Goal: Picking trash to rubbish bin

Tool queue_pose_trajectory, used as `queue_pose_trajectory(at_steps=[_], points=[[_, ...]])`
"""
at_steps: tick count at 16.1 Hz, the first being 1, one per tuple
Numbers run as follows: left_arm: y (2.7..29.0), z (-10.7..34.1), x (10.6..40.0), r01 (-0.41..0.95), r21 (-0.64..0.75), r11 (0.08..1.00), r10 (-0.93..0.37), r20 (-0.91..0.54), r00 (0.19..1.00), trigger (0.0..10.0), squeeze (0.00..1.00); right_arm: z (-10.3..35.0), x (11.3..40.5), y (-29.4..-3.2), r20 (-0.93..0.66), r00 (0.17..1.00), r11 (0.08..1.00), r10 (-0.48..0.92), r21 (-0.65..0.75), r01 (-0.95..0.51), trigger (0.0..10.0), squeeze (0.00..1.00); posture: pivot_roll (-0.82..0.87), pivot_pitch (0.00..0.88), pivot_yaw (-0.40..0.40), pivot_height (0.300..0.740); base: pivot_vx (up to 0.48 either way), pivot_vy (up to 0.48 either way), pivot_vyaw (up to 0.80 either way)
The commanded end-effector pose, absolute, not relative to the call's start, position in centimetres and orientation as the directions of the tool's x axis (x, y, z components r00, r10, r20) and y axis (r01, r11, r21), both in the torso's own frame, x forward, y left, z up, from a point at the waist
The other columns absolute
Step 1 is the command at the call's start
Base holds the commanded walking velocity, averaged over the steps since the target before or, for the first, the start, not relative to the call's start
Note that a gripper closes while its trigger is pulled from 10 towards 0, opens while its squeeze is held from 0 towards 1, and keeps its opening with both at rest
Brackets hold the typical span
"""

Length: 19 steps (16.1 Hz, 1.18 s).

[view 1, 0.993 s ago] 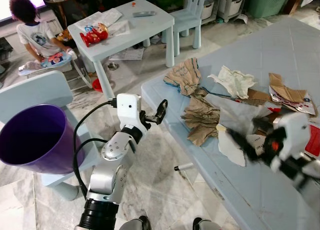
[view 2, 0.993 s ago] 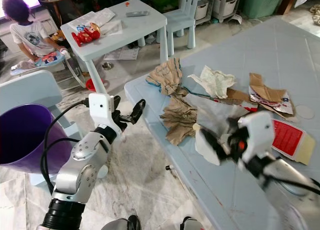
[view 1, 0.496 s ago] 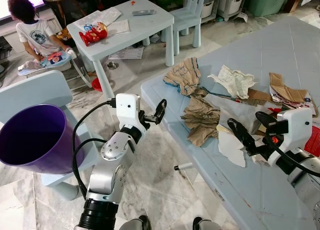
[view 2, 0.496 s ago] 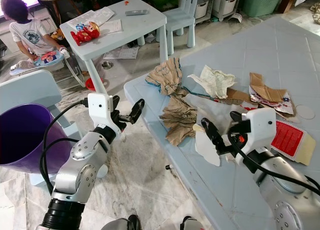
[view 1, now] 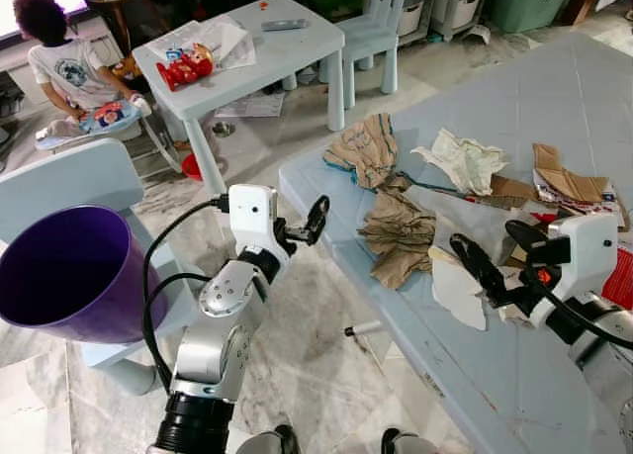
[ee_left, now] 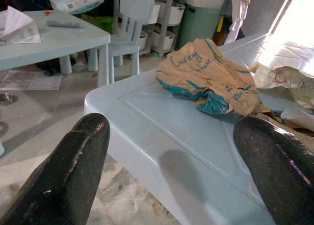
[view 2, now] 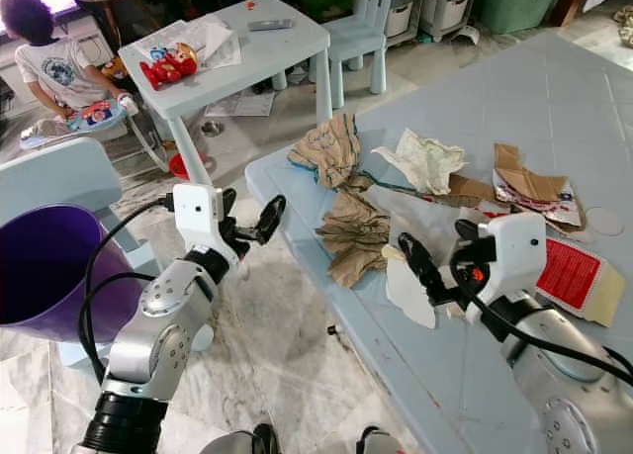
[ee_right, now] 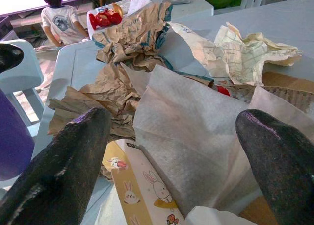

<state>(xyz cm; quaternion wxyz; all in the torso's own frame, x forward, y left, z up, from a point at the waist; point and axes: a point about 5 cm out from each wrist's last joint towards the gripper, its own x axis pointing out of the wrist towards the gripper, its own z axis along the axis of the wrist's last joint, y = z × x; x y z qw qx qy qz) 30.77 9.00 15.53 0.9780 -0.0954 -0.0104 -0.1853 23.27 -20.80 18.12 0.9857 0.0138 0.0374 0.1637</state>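
Note:
Trash lies on the light blue table [view 1: 465, 375]: crumpled brown paper bags [view 1: 399, 233], a printed brown bag [ee_left: 211, 78] near the corner, a crumpled white sheet [view 1: 461, 159], torn cardboard [view 1: 568, 185] and a flat white tissue [ee_right: 196, 137]. My right gripper [view 1: 495, 251] hovers open just over that tissue, with nothing between its fingers [ee_right: 64, 171]. My left gripper [view 1: 315, 217] is open in the air beside the table's near-left corner, facing the printed bag. The purple bin [view 1: 64, 276] stands at the far left.
A person [view 1: 64, 63] sits on the floor at the back left. A small table [view 1: 297, 53] carries a red toy [view 1: 186, 66] and papers, with a child's chair [view 1: 371, 29] behind. A light blue chair [view 1: 69, 182] holds the bin. A foot of the table shows below its edge.
The right arm was blurred in motion a second ago; it now holds still, open, over the white tissue. The left arm has hardly moved.

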Motion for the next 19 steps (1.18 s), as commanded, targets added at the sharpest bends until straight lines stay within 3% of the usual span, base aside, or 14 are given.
queue_pose_trajectory(at_steps=[1, 19], points=[[9.21, 15.26, 30.74, 0.355, -0.178, 0.918, -0.353, 0.046, 0.935, 10.0, 0.00, 18.42, 23.10, -20.96, -0.058, 0.948, 0.950, 0.312, 0.023, -0.311, 10.0, 0.00, -0.14, 0.188, 0.052, 0.740, 0.000, 0.000, 0.00], [9.21, 15.26, 30.74, 0.355, -0.178, 0.918, -0.353, 0.046, 0.935, 10.0, 0.00, 18.42, 23.10, -20.96, -0.058, 0.948, 0.950, 0.312, 0.023, -0.311, 10.0, 0.00, -0.14, 0.188, 0.052, 0.740, 0.000, 0.000, 0.00]])
